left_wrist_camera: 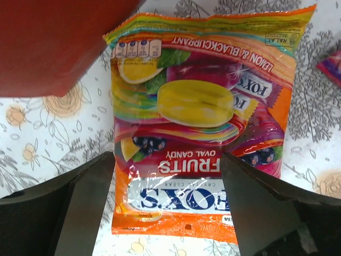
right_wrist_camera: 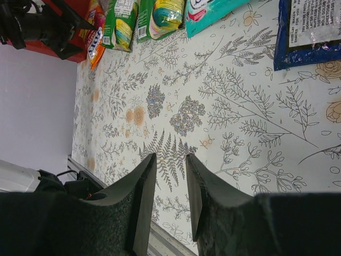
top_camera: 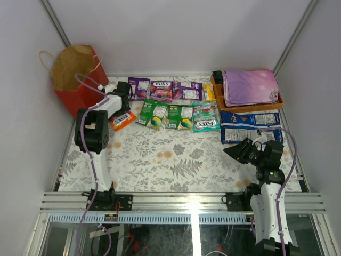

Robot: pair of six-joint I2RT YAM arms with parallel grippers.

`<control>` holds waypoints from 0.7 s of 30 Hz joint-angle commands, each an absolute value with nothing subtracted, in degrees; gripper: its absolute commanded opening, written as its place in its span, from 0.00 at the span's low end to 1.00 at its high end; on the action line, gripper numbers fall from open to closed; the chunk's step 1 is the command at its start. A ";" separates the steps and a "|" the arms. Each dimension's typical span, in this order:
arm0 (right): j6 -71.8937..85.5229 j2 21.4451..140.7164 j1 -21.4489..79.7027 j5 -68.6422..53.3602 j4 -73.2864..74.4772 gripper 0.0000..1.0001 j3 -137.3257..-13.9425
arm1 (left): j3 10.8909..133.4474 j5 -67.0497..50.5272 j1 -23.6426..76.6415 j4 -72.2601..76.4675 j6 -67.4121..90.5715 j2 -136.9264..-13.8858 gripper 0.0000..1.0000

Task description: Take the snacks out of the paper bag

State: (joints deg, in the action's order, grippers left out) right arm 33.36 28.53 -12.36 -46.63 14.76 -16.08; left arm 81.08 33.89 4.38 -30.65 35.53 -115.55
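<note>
The red paper bag (top_camera: 74, 74) stands open at the far left corner; its red side (left_wrist_camera: 53, 42) fills the upper left of the left wrist view. My left gripper (top_camera: 122, 106) (left_wrist_camera: 168, 176) hovers open over an orange FOX'S snack packet (top_camera: 122, 120) (left_wrist_camera: 202, 117), which lies flat on the table between the spread fingers (left_wrist_camera: 85, 202). More snacks lie in rows: purple packets (top_camera: 161, 89), green ones (top_camera: 154, 114), a teal one (top_camera: 205, 118) and blue-and-white packs (top_camera: 250, 126). My right gripper (top_camera: 237, 151) (right_wrist_camera: 170, 160) is mostly shut over bare tablecloth, holding nothing.
An orange-brown tray (top_camera: 248, 108) with a folded purple cloth (top_camera: 250, 87) sits at the far right. White walls close in on both sides. The floral tablecloth (top_camera: 170, 160) runs to a metal rail at the near edge.
</note>
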 commanded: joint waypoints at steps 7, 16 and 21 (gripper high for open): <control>32.29 29.33 -11.82 -48.16 12.90 0.36 -16.52 | 81.05 26.92 2.21 -29.71 27.99 -116.37 0.80; 32.44 28.78 -11.60 -48.59 12.87 0.36 -16.27 | 62.02 16.28 3.87 -20.68 25.31 -106.02 0.79; 32.78 28.09 -11.36 -49.27 13.07 0.36 -16.02 | 57.97 18.07 7.55 -18.92 22.03 -102.20 0.77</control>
